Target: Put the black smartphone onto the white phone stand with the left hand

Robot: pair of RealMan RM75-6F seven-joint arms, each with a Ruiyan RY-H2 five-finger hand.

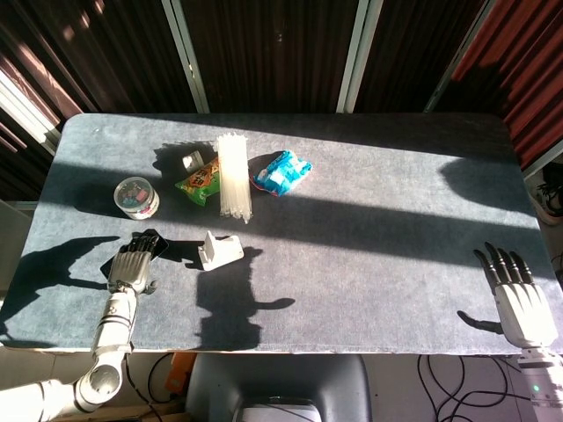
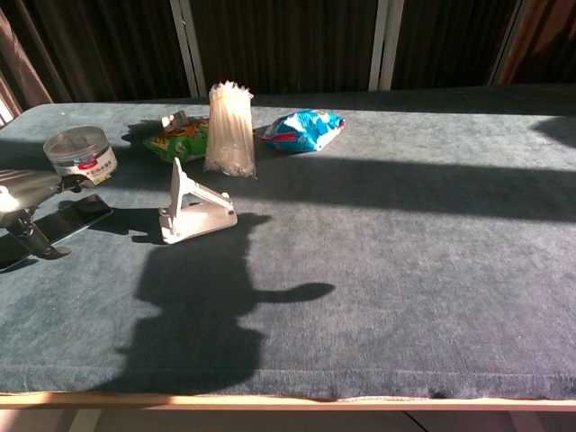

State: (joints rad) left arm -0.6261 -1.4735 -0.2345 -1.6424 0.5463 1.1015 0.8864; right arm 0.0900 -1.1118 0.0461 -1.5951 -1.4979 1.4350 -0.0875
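Observation:
The black smartphone (image 1: 156,240) (image 2: 79,216) lies flat on the grey table, just left of the white phone stand (image 1: 219,251) (image 2: 193,212). My left hand (image 1: 132,263) (image 2: 22,194) is stretched out flat over the phone's near end, covering most of it in the head view. Its fingers are apart and nothing is in its grasp; whether it touches the phone is unclear. The stand is upright with nothing on it. My right hand (image 1: 520,296) is held raised and open, palm down, at the table's front right edge, far from both objects.
A round clear tub (image 1: 136,197) (image 2: 81,155) stands behind the phone. Further back lie a green snack bag (image 1: 201,180), an upright bundle of clear straws (image 1: 233,176) (image 2: 229,129) and a blue snack bag (image 1: 281,171) (image 2: 302,130).

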